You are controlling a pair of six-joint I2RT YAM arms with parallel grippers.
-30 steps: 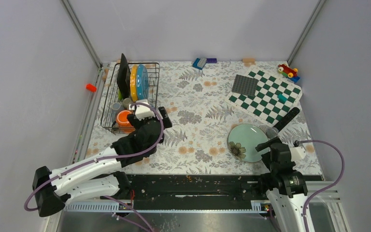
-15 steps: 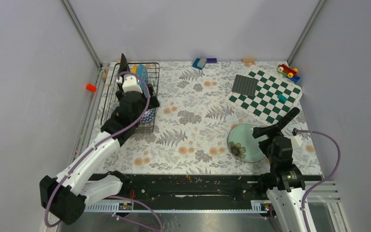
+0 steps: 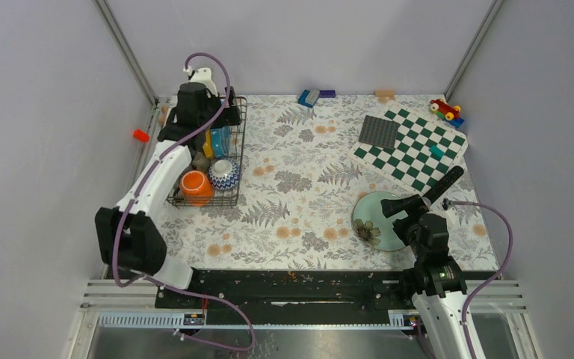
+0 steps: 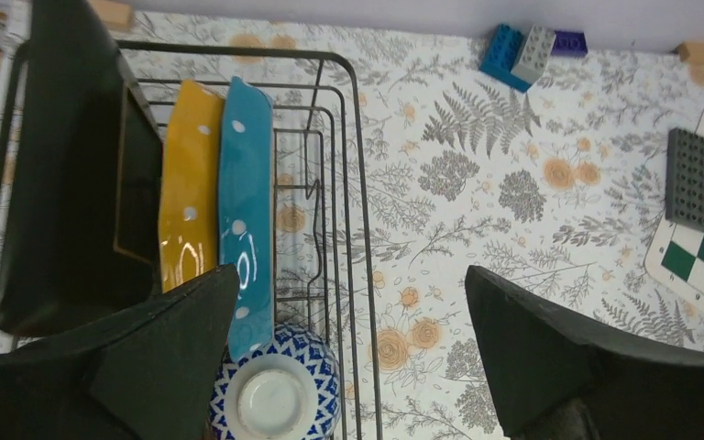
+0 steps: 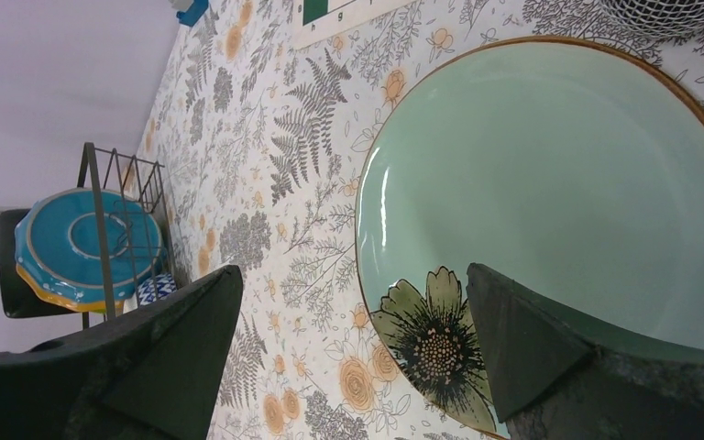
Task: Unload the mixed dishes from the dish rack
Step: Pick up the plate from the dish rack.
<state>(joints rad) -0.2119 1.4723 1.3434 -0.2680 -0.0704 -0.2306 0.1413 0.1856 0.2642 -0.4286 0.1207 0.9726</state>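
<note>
The dish rack (image 3: 238, 153) stands at the table's back left. It holds a yellow plate (image 4: 188, 192), a blue white-dotted plate (image 4: 243, 211), a black square plate (image 4: 64, 174), a patterned bowl (image 3: 224, 173) upside down and an orange mug (image 3: 194, 184). My left gripper (image 3: 198, 120) hovers open and empty over the rack's far end; in its wrist view (image 4: 350, 275) the jaws straddle the rack's right wall. My right gripper (image 3: 422, 196) is open and empty over a pale green flowered plate (image 3: 377, 221) that lies flat on the table, also in the right wrist view (image 5: 559, 183).
A green-white chequered board (image 3: 415, 153) with a dark studded square (image 3: 379, 133) lies at the back right. Blue bricks (image 3: 310, 97), a wooden block (image 3: 383, 93) and a toy car (image 3: 445, 109) sit along the back wall. A small red object (image 3: 140, 135) lies left of the rack.
My left arm has swung from the rack's front edge up and back over the rack to its far end, uncovering the mug and bowl. My right gripper has shifted slightly over the green plate.
</note>
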